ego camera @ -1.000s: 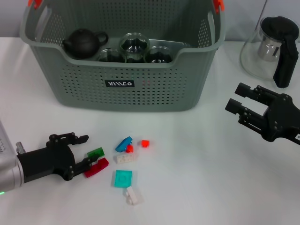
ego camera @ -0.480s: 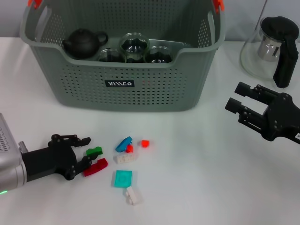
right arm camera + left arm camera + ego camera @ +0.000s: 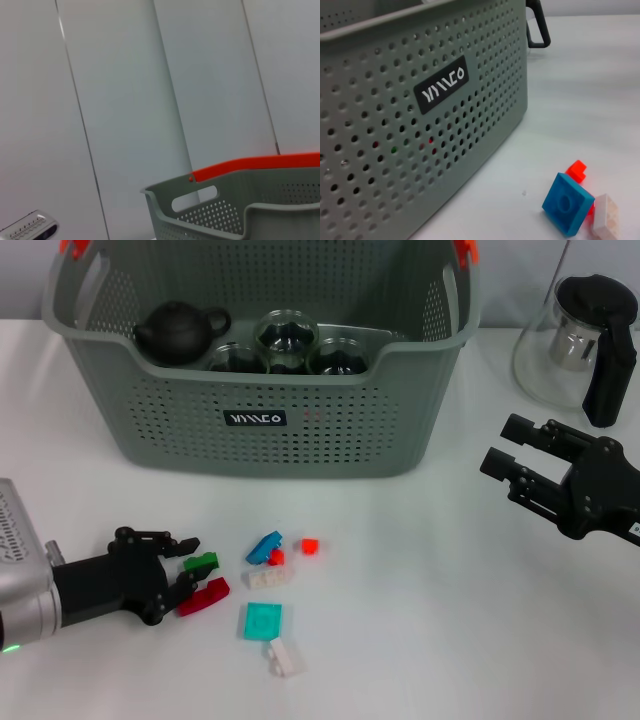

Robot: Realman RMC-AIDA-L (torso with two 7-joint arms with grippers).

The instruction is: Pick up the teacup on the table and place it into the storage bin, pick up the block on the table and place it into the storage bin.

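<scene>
Working the block step: left gripper (image 3: pixel 188 562) sat low on the table, jaws apart around the small green plastic block (image 3: pixel 201 562), not clamped yet. Next, imo: close, lift, carry to the grey-green perforated storage bin (image 3: pixel 300 430). Right gripper (image 3: pixel 512 460) parked w/ jaws apart by the glass jug (image 3: pixel 570 340).

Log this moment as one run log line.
left gripper: closing on green block | right gripper: open, idle | storage bin: teaware inside
</scene>
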